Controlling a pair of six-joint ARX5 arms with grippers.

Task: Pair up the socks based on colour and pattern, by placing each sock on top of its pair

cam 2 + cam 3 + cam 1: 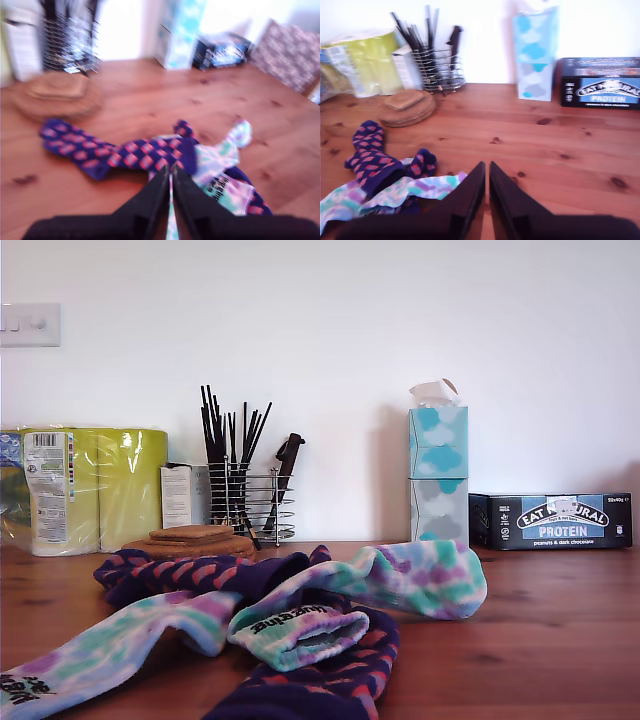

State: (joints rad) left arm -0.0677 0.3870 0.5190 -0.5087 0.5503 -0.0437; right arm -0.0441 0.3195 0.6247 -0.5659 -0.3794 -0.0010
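The socks (300, 625) lie heaped on the desk (540, 630), tie-dye and dark ones overlapping, partly cut off at the exterior view's lower edge. My first pincer (170, 175) looks nearly closed; the blur hides whether it grips fabric. My second pincer (487, 172) is closed, holding nothing.

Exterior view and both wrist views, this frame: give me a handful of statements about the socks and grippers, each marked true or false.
1. The socks lie in four separate spots. False: the tie-dye socks and the dark patterned socks overlap in one tangled heap.
2. A tissue box stands upright near the wall. True.
3. My second gripper has its jaws wide open. False: they are nearly together, with nothing seen between them.
4. My first gripper points toward the sock heap. True.
5. The protein bar box rests on the socks. False: it sits apart on the wooden table, at the exterior view's right.
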